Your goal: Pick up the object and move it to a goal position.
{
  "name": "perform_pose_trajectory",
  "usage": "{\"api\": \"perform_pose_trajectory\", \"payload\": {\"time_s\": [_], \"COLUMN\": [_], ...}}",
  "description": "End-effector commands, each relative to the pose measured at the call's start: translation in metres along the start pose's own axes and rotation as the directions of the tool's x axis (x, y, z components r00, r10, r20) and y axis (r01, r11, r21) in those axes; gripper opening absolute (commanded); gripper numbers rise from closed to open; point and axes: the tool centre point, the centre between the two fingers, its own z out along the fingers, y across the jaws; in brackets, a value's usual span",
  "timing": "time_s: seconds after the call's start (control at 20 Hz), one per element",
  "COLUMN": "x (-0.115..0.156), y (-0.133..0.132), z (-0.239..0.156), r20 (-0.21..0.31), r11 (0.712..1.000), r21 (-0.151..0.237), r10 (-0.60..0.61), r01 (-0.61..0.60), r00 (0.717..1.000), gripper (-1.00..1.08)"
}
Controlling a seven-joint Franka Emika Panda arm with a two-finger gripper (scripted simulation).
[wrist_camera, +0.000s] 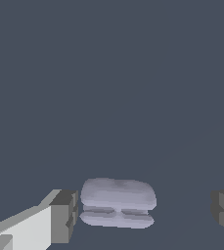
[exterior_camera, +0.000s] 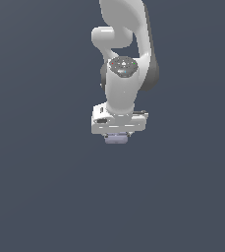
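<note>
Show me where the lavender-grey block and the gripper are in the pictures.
lavender-grey block (wrist_camera: 117, 202): wrist view, middle of its facing side.
gripper (wrist_camera: 143, 210): wrist view, midway between the two fingertips, jaws apart.
lavender-grey block (exterior_camera: 116, 139): exterior view, visible part under the white hand.

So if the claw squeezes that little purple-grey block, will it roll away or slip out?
Probably not roll: the block looks low and wide with flattish faces. It might slip a little, since its edges are rounded and its surface looks smooth. It seems solid and holds its shape, so likely stiff. The claw is open, one finger close beside the block, the other farther off.
</note>
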Motion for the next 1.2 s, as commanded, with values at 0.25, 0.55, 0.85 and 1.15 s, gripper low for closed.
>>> {"api": "perform_pose_trajectory", "payload": {"time_s": [0.25, 0.55, 0.85, 1.15], "x": [-0.003, -0.009, -0.018, -0.027], "y": [0.001, 0.003, 0.004, 0.005], "z": [0.005, 0.014, 0.026, 0.039], "r20": [0.002, 0.006, 0.011, 0.014], "r11": [0.998, 0.985, 0.946, 0.876], "r21": [-0.002, -0.004, -0.005, -0.003], "r10": [-0.062, -0.17, -0.324, -0.483], "r01": [0.062, 0.17, 0.324, 0.483], "r00": [0.998, 0.985, 0.946, 0.876], "gripper": [1.0, 1.0, 1.0, 1.0]}}
